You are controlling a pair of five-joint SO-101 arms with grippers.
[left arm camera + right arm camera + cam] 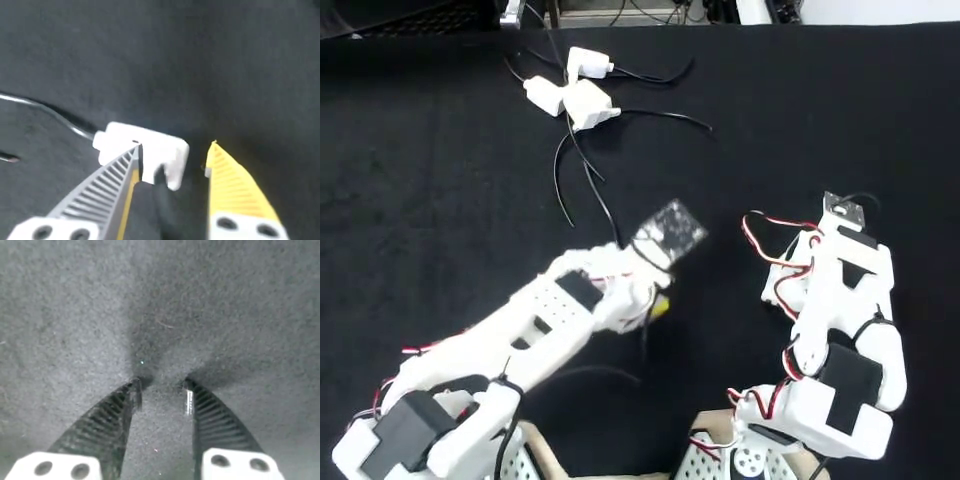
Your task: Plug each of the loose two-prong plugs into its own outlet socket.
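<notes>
Between the parted fingers of the left gripper (175, 150): a white plug (162, 147) with its cord, on the black table (240, 60) — possibly touching the grey finger. Toward the far edge, more white plugs and sockets (582, 95). Right gripper (161, 387) likewise parted — tips low over the table.

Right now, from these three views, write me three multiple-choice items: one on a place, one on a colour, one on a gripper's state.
1. The left wrist view's plug lies: A between the left gripper fingers; B by the right arm's base; C off the table.
2. One left gripper finger is: A red; B yellow; C green.
3. The right gripper is: A shut on a plug; B shut on a cable; C open, empty.
Key: 1A, fingers flank the plug; 2B, its ribbed face is yellow; 3C, bare cloth lies between its fingertips.
</notes>
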